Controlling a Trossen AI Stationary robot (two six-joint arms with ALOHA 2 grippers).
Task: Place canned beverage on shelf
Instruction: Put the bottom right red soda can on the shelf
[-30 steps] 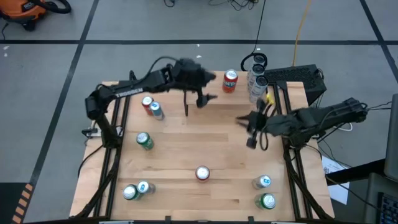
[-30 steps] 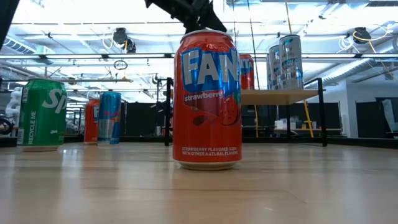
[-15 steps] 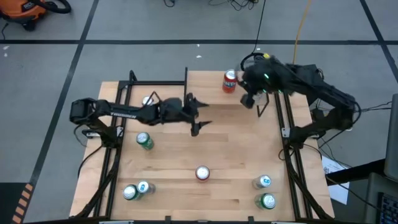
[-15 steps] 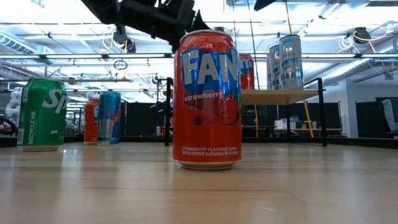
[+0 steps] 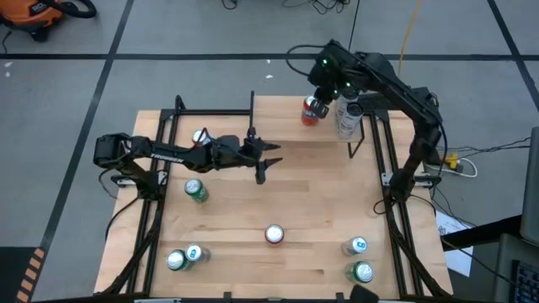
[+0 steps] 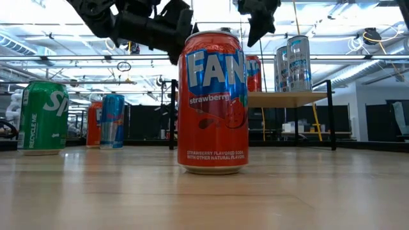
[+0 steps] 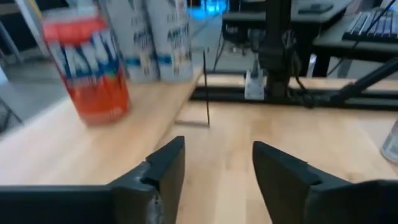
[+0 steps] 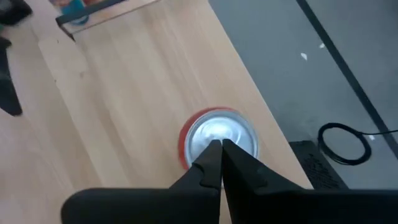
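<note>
Colours around the light-wood shelf

We see a red can with a silver top standing on the pale shelf, and beside it two white cans with blue bands, their lettering too blurred for us to read. Nearest the low camera, well in front of the shelf, stands a red strawberry can with white and blue letters. Left of it are a green can, a blue can and what may be another red one behind. Both arms are black, as are the shelf's thin legs.
</note>
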